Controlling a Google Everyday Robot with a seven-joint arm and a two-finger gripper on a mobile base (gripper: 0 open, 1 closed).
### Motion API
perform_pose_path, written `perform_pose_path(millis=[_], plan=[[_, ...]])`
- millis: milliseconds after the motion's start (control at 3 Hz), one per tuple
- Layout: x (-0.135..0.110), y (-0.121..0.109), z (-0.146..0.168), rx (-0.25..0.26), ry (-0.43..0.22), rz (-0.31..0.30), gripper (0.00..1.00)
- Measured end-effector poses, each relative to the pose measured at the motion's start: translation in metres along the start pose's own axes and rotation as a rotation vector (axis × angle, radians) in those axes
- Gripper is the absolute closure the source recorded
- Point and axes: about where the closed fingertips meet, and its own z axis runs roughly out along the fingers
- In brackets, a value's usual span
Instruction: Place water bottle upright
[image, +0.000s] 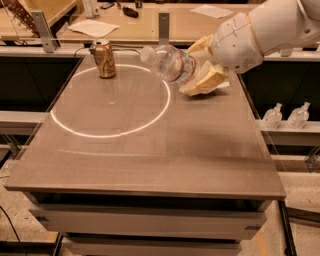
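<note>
The water bottle (169, 63) is a clear ribbed plastic bottle with a white cap pointing up-left. It hangs tilted in the air above the far right part of the table. My gripper (199, 67) is shut on the water bottle's lower half, its tan fingers (209, 80) above and below the bottle. The white arm comes in from the upper right. The bottle is lifted off the table top (150, 140).
A gold-brown soda can (103, 58) stands upright at the far left, on a white ring (109, 134) marked on the table. Two small pale pump-top bottles (287, 116) stand on a shelf to the right. A wooden bench with papers lies behind.
</note>
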Motion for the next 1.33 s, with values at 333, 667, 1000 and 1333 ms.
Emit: perform_pose_path(millis=[333,667,1000,1333], plan=[[-0.011,-0.006,0.002,0.074,-0.218,0.038,1.0],[-0.019,-0.01,0.007,0.148,-0.441,0.099,1.0],[-0.047,-0.016,0.001,0.158,-0.554,0.119,1.0],[-0.046,-0.016,0.0,0.158,-0.549,0.12,1.0]])
